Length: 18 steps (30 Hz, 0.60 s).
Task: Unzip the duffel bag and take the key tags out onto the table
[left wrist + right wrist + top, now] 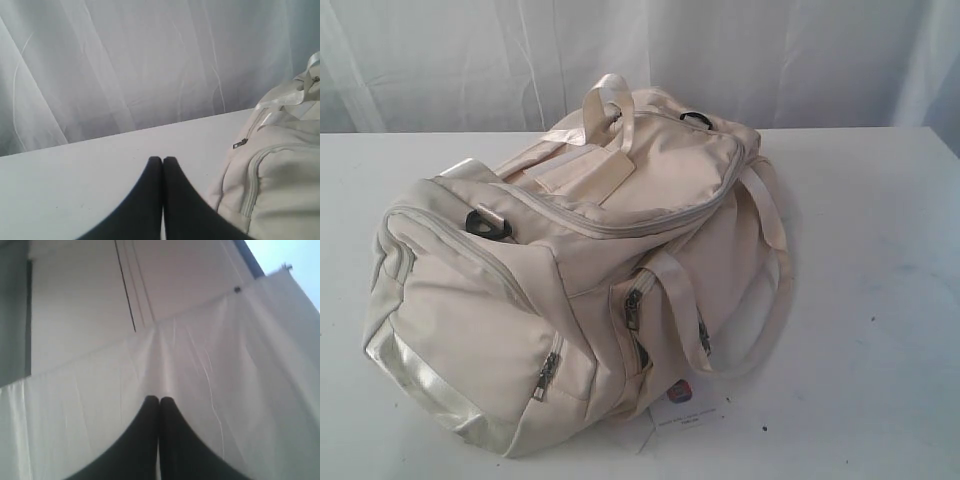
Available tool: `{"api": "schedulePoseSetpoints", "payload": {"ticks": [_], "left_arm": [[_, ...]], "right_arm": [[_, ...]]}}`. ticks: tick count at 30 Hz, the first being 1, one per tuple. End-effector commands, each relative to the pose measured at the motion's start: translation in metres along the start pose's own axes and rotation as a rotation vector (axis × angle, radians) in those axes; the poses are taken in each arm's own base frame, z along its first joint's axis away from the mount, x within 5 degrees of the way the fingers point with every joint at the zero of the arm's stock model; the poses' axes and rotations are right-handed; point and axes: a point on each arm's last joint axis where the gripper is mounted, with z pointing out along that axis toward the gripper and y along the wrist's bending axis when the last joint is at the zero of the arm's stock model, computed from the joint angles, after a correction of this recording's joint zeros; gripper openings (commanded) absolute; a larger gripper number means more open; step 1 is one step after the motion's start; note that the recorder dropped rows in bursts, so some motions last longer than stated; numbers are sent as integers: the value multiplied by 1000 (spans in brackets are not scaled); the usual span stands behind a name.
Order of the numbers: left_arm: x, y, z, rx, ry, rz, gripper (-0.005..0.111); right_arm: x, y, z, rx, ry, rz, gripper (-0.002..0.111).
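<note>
While the left gripper (162, 160) hangs over the table (75, 185) pinched closed and empty, the duffel bag (280, 175) lies just beside it, zipped. Also closed and empty, the right gripper (159, 400) faces the curtain (210, 365).

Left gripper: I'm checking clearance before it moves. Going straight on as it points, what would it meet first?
Probably nothing close: the shut left gripper points over bare table toward the white curtain. The duffel bag sits off to one side of that line. Depth is unclear.
</note>
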Motion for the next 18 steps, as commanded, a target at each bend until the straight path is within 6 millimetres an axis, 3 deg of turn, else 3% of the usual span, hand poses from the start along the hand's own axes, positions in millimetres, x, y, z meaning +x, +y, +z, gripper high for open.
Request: {"api": "schedulePoseSetpoints", "payload": {"ticks": [1, 6, 9, 13, 16, 18], "left_arm": [[-12, 0, -11, 34, -117, -64, 0], [-5, 0, -21, 53, -48, -15, 0], [-15, 1, -24, 54, -70, -113, 0], [-34, 5, -19, 54, -86, -129, 0], [-53, 7, -8, 56, -82, -126, 0], [-64, 8, 5, 62, -51, -135, 0]], "right_arm": [[17, -11, 3, 160, 208, 188, 0], [12, -11, 5, 158, 150, 285, 0], [13, -11, 5, 169, 171, 310, 0], [18, -10, 9, 235, 339, 289, 0], [17, -9, 26, 298, 443, 302, 0], [16, -8, 48, 333, 520, 277, 0]]}}
